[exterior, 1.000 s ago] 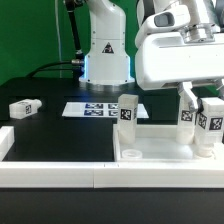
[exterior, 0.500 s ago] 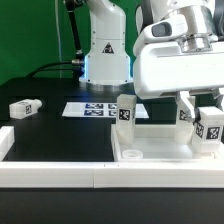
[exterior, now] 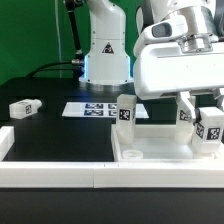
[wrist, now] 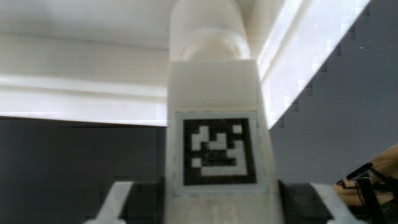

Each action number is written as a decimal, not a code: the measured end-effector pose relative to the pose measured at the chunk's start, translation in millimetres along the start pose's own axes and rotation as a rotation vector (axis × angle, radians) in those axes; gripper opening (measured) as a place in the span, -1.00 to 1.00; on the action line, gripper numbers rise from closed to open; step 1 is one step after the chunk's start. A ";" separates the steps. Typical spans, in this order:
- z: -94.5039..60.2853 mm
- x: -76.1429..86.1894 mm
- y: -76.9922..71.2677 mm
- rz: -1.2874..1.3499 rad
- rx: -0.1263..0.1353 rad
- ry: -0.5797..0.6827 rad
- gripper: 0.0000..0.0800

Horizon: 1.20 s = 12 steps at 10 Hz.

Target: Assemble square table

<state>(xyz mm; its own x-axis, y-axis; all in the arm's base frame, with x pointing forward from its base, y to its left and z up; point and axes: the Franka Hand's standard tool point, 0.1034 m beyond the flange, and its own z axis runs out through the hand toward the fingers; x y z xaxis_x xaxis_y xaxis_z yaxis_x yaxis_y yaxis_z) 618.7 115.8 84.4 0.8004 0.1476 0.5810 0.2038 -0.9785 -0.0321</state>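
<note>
White plastic leg [wrist: 217, 120], squared post with printed tag, clamped between fingers [wrist: 121, 204], over rimmed square tabletop [exterior: 160, 141]

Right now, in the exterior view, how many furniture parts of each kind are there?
Square tabletop: 1
White tagged legs: 4
Total: 5

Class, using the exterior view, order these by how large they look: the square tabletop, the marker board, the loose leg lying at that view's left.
1. square tabletop
2. marker board
3. loose leg
The tabletop sits nearest the camera, which adds to its lead; the order still looks clear.
</note>
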 end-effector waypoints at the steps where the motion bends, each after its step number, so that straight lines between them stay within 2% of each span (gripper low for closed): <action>1: 0.8 -1.8 -0.2 0.000 0.001 -0.008 -0.06; 2: 0.8 -1.9 -0.3 0.000 0.001 -0.009 -0.06; 3: 0.9 -2.0 -0.3 0.000 0.001 -0.009 0.38; 4: 0.9 -2.1 -0.3 0.000 0.001 -0.009 0.57; 10: 1.0 -2.0 1.7 -0.004 0.001 -0.023 0.62; 12: -3.8 15.1 9.5 -0.007 0.007 -0.087 0.62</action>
<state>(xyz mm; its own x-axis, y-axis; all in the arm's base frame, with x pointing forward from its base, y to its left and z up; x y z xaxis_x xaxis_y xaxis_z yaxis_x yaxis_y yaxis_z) 630.6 108.2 96.0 0.8451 0.1668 0.5080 0.2131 -0.9764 -0.0340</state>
